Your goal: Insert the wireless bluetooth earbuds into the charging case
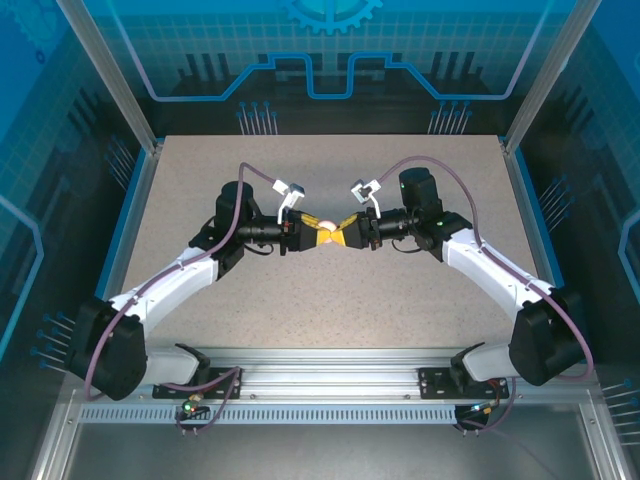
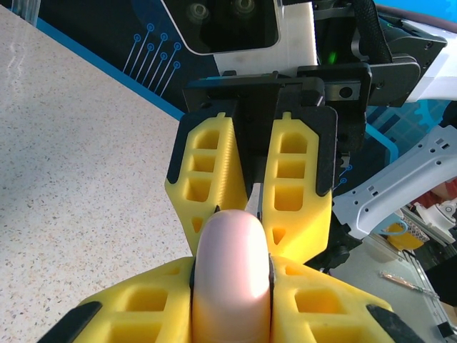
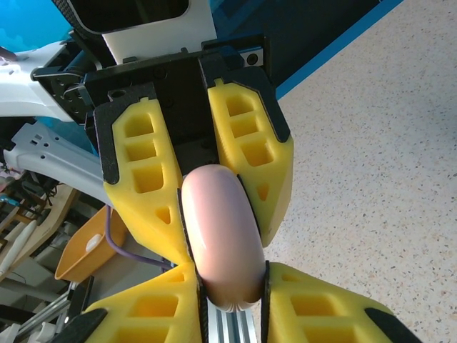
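A smooth, rounded pale pink charging case (image 1: 326,223) hangs in the air above the middle of the table, its lid down. My left gripper (image 1: 317,233) comes at it from the left and is shut on one end (image 2: 232,271). From the right, my right gripper (image 1: 342,233) is shut on the other end (image 3: 220,236). In each wrist view the opposite arm's yellow fingers (image 2: 207,179) (image 3: 250,136) clamp the far half of the case. The wireless bluetooth earbuds are out of view.
The speckled tabletop (image 1: 330,300) lies below both arms. A metal rail (image 1: 330,385) runs along the near edge between the arm bases. Blue panel walls (image 1: 330,60) close the back and sides.
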Tool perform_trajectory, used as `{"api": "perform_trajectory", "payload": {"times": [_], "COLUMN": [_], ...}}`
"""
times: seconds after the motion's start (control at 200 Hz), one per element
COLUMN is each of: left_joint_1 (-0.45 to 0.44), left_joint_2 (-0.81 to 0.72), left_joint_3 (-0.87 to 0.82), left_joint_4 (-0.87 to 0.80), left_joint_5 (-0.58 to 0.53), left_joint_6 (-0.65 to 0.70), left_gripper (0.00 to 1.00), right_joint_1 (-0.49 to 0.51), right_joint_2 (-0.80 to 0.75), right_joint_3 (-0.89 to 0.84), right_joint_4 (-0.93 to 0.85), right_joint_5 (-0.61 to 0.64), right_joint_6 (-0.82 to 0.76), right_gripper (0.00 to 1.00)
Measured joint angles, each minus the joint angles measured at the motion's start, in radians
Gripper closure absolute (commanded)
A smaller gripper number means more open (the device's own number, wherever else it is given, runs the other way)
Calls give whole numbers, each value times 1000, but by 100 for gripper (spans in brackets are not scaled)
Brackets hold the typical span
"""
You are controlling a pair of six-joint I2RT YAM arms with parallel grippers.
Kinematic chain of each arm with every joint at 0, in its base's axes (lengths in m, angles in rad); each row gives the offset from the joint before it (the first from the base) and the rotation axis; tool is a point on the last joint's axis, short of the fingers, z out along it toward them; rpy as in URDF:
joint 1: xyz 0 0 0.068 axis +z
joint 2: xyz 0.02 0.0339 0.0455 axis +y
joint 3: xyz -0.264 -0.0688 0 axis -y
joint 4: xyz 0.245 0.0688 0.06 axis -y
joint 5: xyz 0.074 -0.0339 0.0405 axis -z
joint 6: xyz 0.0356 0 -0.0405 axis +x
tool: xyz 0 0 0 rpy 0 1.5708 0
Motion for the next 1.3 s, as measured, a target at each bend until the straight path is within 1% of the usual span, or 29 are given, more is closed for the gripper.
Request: {"api": "perform_trajectory", "payload": {"times": [0.255, 0.28, 0.32, 0.345, 0.48, 0.655, 0.9, 1.081, 1.301], "left_joint_1": [0, 0, 0, 0, -2, -6, -8, -8, -7], "left_joint_2": [6, 7, 10, 12, 21, 21, 21, 21, 21], "left_joint_3": [6, 10, 13, 14, 24, 29, 78, 78, 78], "left_joint_4": [-14, -18, -20, -20, -18, -8, 5, 18, 41], "left_joint_5": [-3, -4, -8, -10, -28, -65, -95, -98, -93], "left_joint_6": [0, 0, 0, 0, -12, -61, -95, -109, -112], "left_gripper": [83, 84, 85, 85, 85, 85, 84, 82, 82], "right_joint_1": [-2, -3, -5, -5, -4, -2, 21, 27, 26], "right_joint_2": [0, 0, -1, -2, -13, -15, -25, -27, -28], "right_joint_3": [0, 0, 0, 0, 0, 0, -1, -2, -12], "right_joint_4": [-5, -5, -5, -4, -13, -8, 13, 27, 69], "right_joint_5": [11, 12, 16, 20, 53, 61, 51, 42, 30], "right_joint_6": [0, 0, 2, -1, -5, -4, -3, 4, 29], "right_gripper": [80, 78, 71, 69, 64, 60, 60, 63, 63]}}
